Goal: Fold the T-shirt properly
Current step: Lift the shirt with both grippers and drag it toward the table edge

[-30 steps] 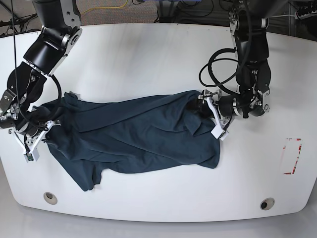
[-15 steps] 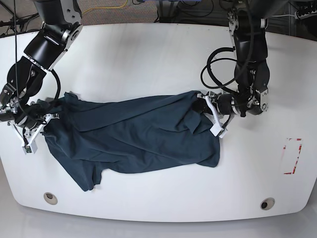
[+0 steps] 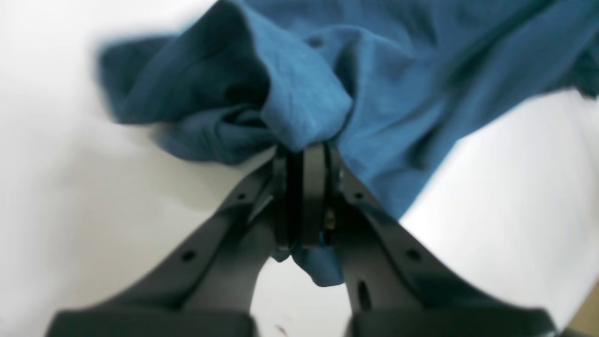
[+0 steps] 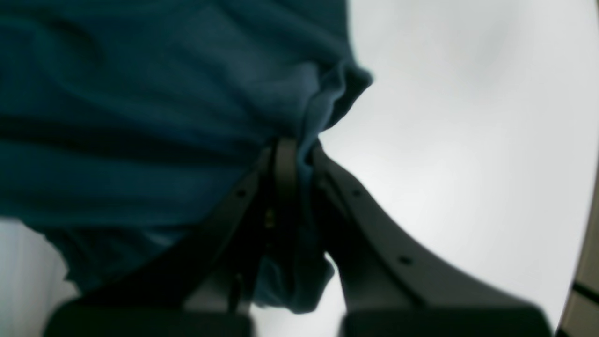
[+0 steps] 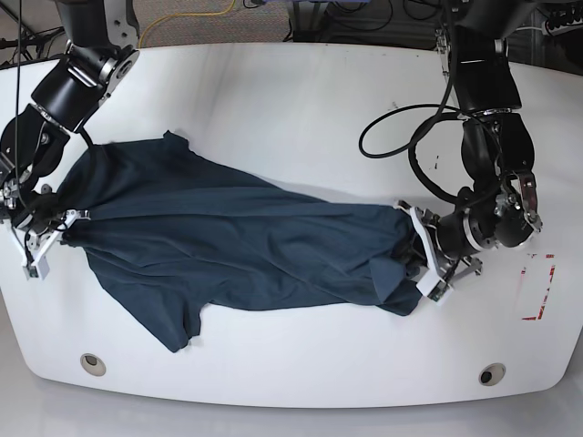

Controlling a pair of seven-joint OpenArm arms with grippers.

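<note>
T-shirt (image 5: 228, 246) stretched between clamped left hand (image 5: 424, 259) and right hand (image 5: 47, 229)

T-shirt (image 4: 140, 117) blurred, right gripper (image 4: 292, 154) tips hidden

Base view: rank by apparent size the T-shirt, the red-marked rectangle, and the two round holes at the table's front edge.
1. T-shirt, by far largest.
2. Red-marked rectangle.
3. Left hole and right hole: they look alike, so no ranking between them.

arms (image 5: 478, 109): blk housings, silver joints | blk looped cables | grippers: white, blk fingers (image 3: 313, 187)
</note>
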